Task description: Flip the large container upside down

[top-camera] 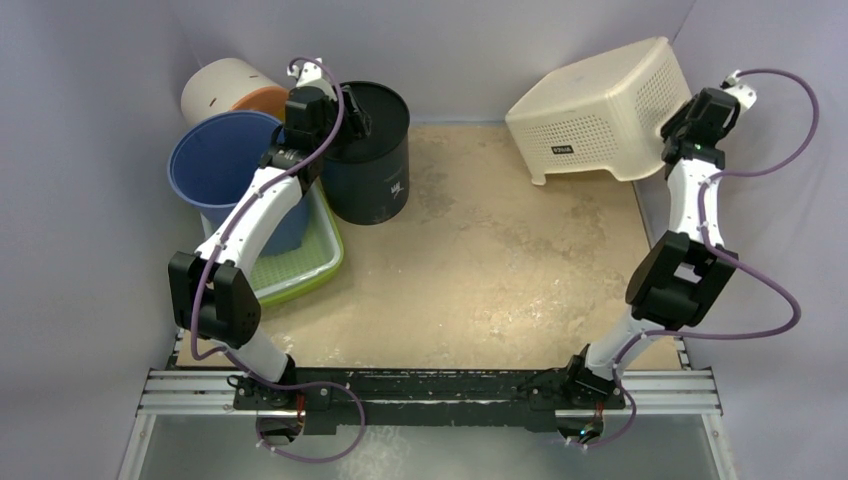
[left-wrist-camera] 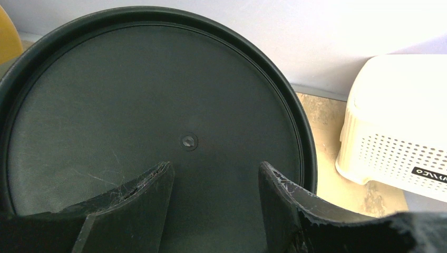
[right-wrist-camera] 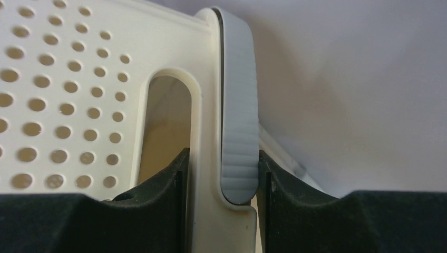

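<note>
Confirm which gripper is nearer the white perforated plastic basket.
Right: the right gripper is clamped on the white basket handle; the left gripper sits open over the dark round bin, far left.

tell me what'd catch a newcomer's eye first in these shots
The big cream perforated basket at the far right stands out. It seems to lie base up, with the right end effector clamped on its grey-padded handle. At the far left, the left end effector hovers open over a dark round bin, beside a blue bucket on a green tray.
</note>
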`<state>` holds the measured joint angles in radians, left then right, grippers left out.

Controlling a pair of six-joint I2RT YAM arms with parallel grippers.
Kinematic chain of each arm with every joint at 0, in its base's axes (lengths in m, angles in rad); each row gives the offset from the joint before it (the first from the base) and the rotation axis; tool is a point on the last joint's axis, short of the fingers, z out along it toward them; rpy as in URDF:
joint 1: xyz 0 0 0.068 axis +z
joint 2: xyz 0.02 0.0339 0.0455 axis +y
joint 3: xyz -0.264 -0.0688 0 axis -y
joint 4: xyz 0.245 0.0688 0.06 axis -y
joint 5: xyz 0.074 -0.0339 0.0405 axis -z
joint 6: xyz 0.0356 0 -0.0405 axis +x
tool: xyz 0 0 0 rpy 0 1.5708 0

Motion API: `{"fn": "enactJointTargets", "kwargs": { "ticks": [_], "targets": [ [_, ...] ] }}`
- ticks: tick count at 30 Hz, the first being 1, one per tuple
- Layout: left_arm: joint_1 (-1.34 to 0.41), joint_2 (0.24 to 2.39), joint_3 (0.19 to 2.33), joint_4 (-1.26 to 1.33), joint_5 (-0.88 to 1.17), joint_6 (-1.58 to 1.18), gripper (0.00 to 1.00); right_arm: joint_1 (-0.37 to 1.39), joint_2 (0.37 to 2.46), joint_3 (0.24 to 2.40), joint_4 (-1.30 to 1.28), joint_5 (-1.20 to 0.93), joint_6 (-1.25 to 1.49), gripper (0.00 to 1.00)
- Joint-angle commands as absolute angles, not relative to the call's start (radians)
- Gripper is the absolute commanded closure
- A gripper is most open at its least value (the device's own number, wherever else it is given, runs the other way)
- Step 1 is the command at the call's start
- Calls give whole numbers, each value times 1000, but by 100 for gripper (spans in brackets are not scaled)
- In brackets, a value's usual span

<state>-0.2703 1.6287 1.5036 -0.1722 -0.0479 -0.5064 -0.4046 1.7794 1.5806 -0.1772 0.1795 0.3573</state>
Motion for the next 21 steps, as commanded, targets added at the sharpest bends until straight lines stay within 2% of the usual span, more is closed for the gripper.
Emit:
{"fn": "enactJointTargets", "kwargs": {
  "ticks": [1,6,21],
  "targets": [
    [-264,1624,1534,-108,-22,-528,41,-302,1824,1381,-672,111,156,57],
    [-263,1615,1507,-99,-20,-534,41,-249,1758,1348,-673,110,160,57],
    [-262,1565,1457,-97,-35,-546,41,-120,1742,1247,-662,38,155,59]
  ]
}}
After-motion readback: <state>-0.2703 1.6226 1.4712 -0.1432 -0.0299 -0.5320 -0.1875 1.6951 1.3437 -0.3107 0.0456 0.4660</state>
